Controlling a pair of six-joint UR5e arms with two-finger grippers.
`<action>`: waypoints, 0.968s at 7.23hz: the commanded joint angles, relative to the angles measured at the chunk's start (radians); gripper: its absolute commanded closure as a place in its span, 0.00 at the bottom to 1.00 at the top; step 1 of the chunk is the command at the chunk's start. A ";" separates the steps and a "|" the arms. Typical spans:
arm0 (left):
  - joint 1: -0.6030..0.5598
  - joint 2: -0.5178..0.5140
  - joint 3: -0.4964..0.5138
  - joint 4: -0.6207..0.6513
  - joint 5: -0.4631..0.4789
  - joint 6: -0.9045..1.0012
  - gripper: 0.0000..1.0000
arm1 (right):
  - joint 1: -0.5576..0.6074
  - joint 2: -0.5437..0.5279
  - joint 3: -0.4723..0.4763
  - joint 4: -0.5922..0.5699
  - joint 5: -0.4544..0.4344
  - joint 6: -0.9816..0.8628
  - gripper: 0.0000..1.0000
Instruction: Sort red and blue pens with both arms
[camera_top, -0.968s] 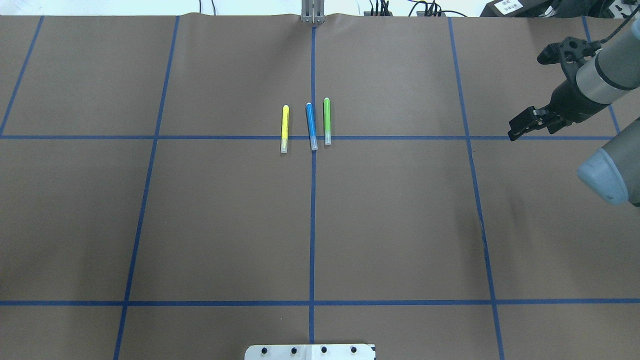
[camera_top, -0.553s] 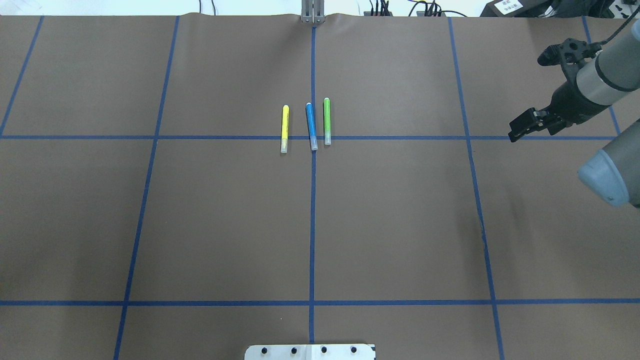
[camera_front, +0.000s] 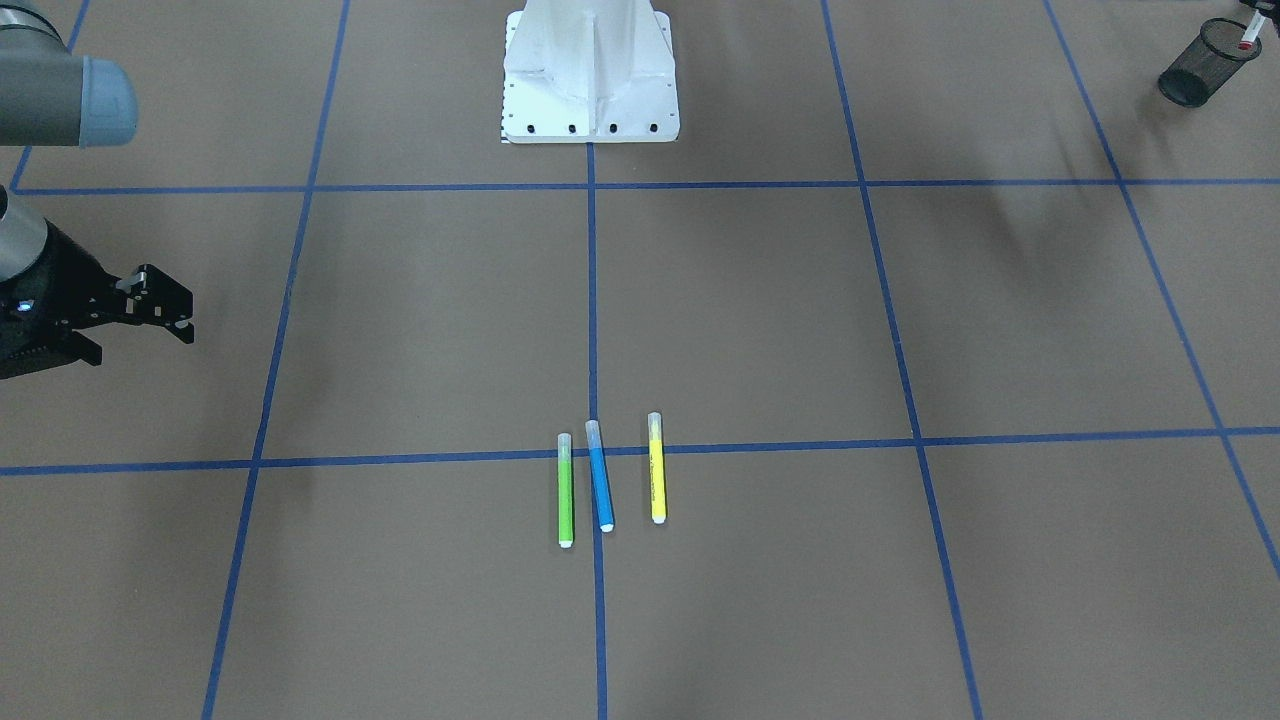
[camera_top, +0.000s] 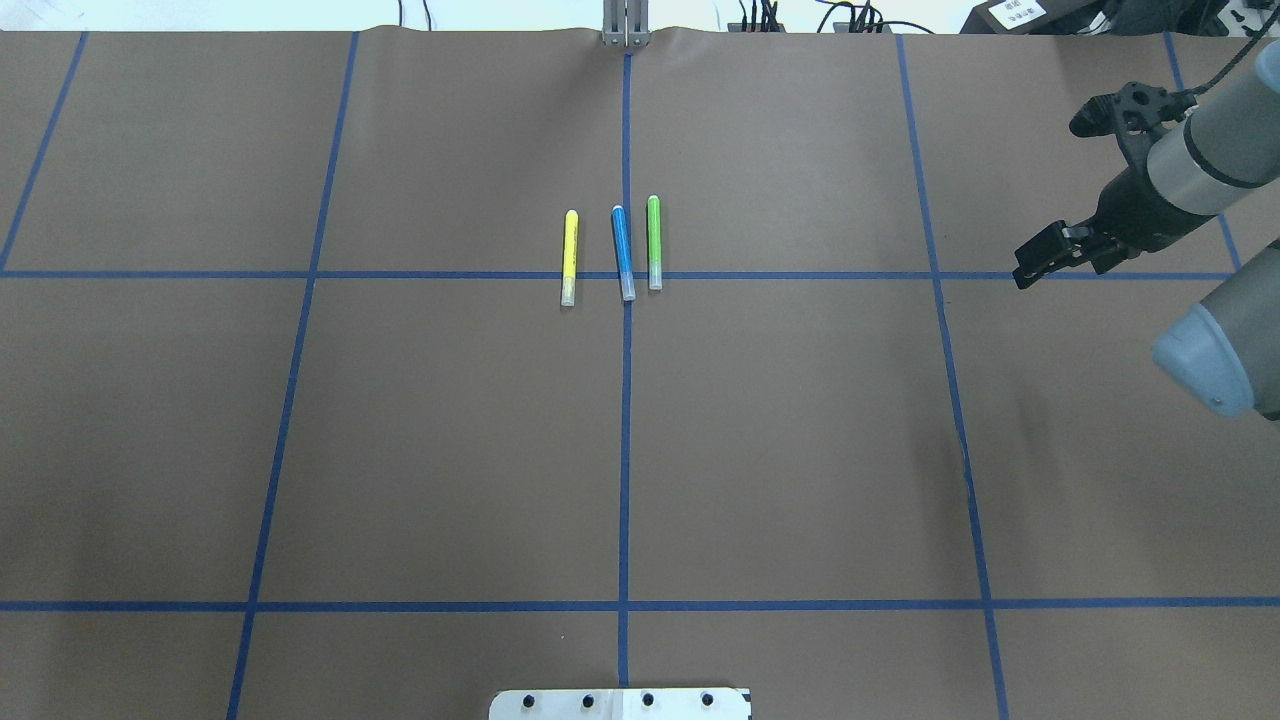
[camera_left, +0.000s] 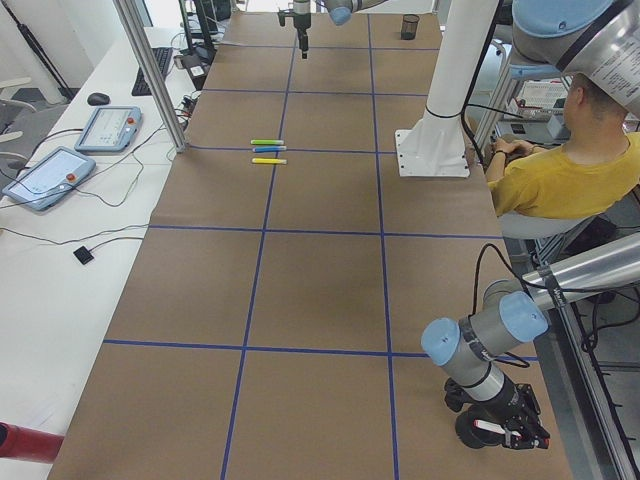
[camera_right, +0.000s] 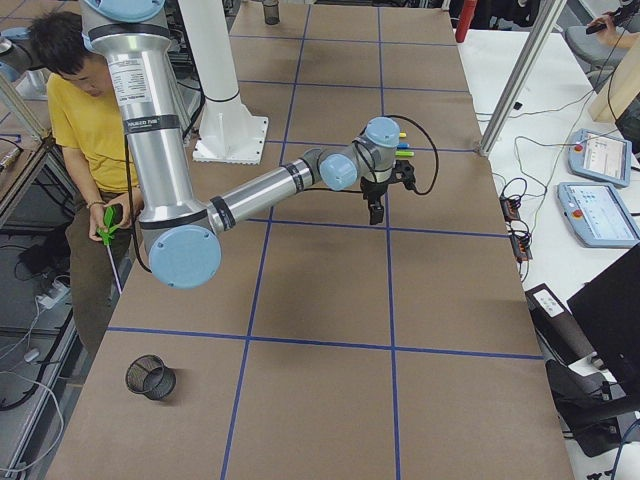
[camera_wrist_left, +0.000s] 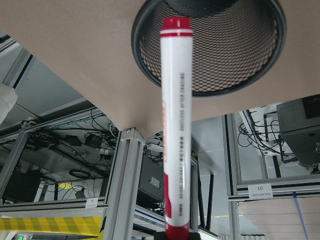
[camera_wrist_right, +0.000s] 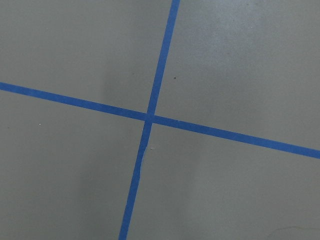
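The red pen (camera_wrist_left: 176, 130), white-barrelled with a red cap, is held upright in my left gripper (camera_wrist_left: 177, 235), shut on its lower end. Its cap points at the mouth of a black mesh cup (camera_wrist_left: 225, 55). The front-facing view shows that cup (camera_front: 1195, 72) at the table's far corner with the pen (camera_front: 1246, 36) just over it. The blue pen (camera_top: 622, 253) lies flat at the table's middle, between a yellow marker (camera_top: 569, 258) and a green marker (camera_top: 654, 243). My right gripper (camera_top: 1035, 258) hovers open and empty, far to the right of them.
The white pedestal (camera_front: 590, 80) stands at the robot's side of the table. A second black mesh cup (camera_right: 150, 378) sits at the table's right end. A seated person (camera_left: 560, 175) is beside the pedestal. Blue tape lines (camera_wrist_right: 150, 117) grid the brown surface.
My right arm's wrist has shifted slightly and its gripper has edged a little. The three markers at the middle lie where they were.
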 joint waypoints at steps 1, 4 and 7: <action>-0.002 0.000 0.004 -0.003 -0.032 0.003 1.00 | -0.001 0.000 0.000 0.000 0.000 -0.001 0.01; 0.000 0.000 0.013 -0.004 -0.047 0.009 0.94 | -0.004 0.000 -0.001 0.000 0.000 0.000 0.01; -0.002 0.002 0.019 -0.004 -0.047 0.015 0.90 | -0.004 -0.002 0.000 0.000 0.000 -0.001 0.01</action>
